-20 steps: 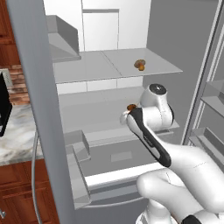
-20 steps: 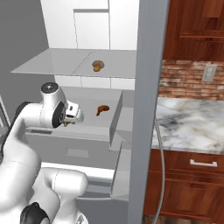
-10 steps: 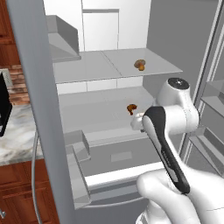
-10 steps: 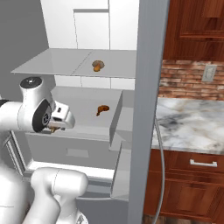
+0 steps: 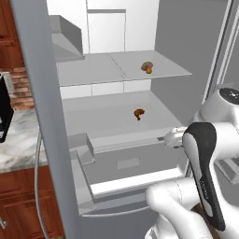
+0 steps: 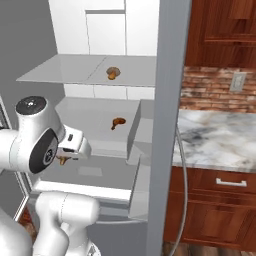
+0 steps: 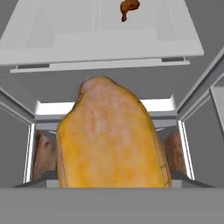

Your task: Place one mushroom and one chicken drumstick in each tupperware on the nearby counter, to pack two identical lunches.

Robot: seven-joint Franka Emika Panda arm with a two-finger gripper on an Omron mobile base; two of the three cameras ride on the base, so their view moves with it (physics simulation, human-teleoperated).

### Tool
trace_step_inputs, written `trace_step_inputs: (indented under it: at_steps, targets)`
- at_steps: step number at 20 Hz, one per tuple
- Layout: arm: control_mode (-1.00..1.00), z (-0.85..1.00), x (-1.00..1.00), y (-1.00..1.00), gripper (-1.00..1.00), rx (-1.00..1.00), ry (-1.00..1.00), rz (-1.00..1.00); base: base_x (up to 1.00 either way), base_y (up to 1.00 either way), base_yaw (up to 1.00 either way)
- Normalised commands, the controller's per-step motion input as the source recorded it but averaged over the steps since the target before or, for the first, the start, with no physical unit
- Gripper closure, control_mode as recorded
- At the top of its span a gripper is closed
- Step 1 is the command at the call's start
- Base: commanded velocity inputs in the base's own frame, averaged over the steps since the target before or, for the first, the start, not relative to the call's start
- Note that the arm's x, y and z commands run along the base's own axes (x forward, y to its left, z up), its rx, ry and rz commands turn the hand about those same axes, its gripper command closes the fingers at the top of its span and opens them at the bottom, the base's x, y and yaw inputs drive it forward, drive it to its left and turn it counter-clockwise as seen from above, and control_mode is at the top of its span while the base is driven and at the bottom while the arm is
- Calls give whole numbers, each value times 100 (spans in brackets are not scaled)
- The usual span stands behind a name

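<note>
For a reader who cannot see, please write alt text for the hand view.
A large golden-orange mushroom sits close to the camera, apparently held in the claw. Beyond it, an open grey fridge shows a pale shelf with a small brown drumstick lying on it.

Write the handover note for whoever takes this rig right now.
Gripper: jaws closed on a mushroom, held in front of the open fridge.
A drumstick lies on the lower fridge shelf; a mushroom sits on the upper shelf.
Done: one mushroom picked.
Left: carry it to a tupperware on the marble counter, then fetch the rest.
</note>
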Motion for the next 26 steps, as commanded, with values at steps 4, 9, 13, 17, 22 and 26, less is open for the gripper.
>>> trace_step_inputs:
  at_steps: [4, 9, 13, 17, 22, 26]
  targets:
    - [100, 0, 0, 0, 100, 0, 0, 0, -100, 0, 0]
    - [100, 0, 0, 0, 100, 0, 0, 0, -100, 3, 0]
    - [100, 0, 0, 0, 100, 0, 0, 0, -100, 20, 0]
    - [100, 0, 0, 0, 100, 0, 0, 0, -100, 78, 0]
    - [100, 0, 0, 0, 100, 0, 0, 0, -56, 100, -7]
    - [100, 0, 0, 0, 100, 0, 0, 0, -6, 100, -12]
